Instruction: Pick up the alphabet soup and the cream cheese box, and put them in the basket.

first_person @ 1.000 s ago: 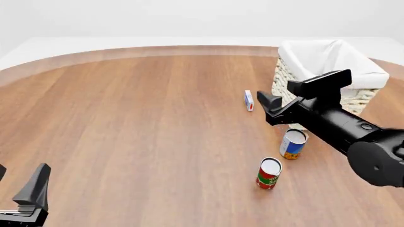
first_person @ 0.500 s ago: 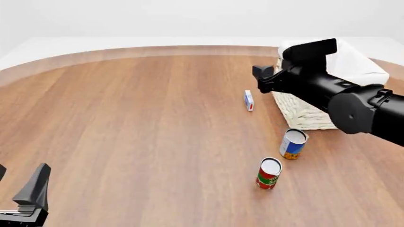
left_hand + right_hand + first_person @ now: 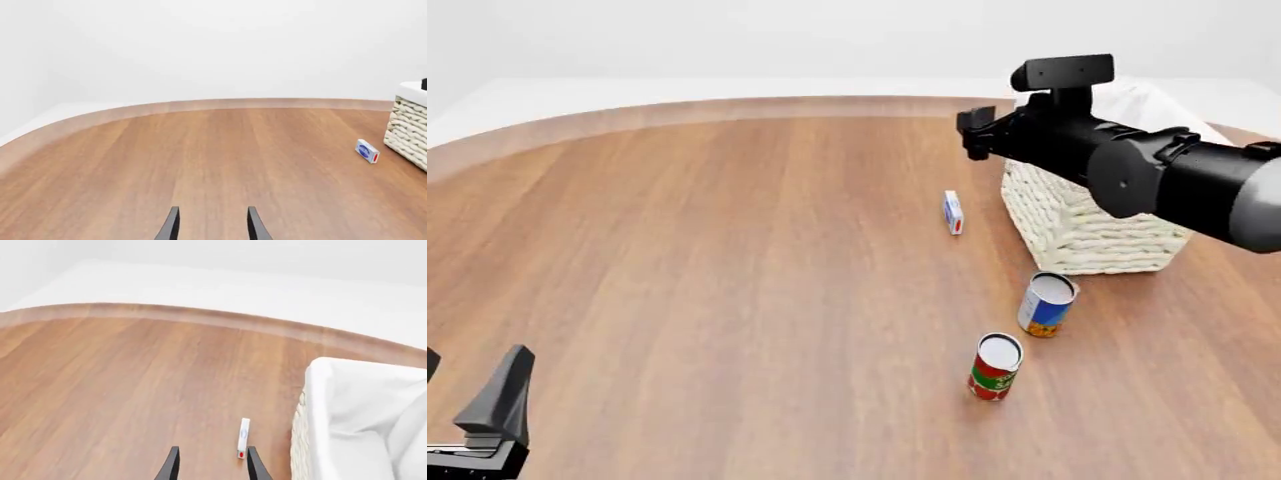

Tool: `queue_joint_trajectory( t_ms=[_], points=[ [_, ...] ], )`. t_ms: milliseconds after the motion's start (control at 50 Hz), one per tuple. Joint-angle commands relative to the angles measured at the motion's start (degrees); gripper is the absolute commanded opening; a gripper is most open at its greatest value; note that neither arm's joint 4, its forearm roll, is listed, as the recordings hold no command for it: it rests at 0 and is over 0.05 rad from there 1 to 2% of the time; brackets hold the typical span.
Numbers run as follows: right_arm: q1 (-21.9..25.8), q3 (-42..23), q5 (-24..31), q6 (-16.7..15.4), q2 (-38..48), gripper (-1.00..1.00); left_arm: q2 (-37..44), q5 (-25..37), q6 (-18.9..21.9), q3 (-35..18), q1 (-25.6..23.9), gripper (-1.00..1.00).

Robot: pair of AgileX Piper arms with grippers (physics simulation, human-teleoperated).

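Note:
The alphabet soup [image 3: 1048, 304] stands upright in front of the basket [image 3: 1088, 235], whose white cloth lining shows in the right wrist view [image 3: 347, 435]. The cream cheese box [image 3: 953, 212] stands on its edge just left of the basket; it also shows in both wrist views [image 3: 243, 438] [image 3: 367, 151]. My right gripper [image 3: 974, 133] hangs high above the box and the basket's left side, open and empty [image 3: 212, 466]. My left gripper [image 3: 467, 388] rests low at the near left corner, far from everything, open with nothing in it [image 3: 212, 227].
A red and green can [image 3: 996, 366] stands upright a little nearer than the soup can. The basket's woven wall [image 3: 408, 134] shows at the edge of the left wrist view. The round wooden table's far rim [image 3: 761, 108] curves along the back.
My right arm has risen and swung toward the far side, from in front of the basket to above its left edge. The cans, box and left arm have not moved.

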Motion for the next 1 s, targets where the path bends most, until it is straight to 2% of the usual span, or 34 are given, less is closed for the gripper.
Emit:
queue_joint_trajectory(
  t_ms=[20,460,740,1000],
  points=[
    [-1.55,-4.66,1.09,1.36,4.92,1.00,0.00,0.00,0.00,0.00,-0.01,1.00],
    [-2.48,-17.92,6.48,2.41,18.12,1.00,0.01,0.00,0.00,0.00,-0.01,1.00],
    [-3.04,-22.68,7.41,2.93,23.81,1.00,0.00,0.00,0.01,0.00,-0.01,1.00],
    [-5.04,-30.06,9.95,3.63,30.84,1.00,0.00,0.00,0.01,0.00,0.00,1.00]
  ],
)
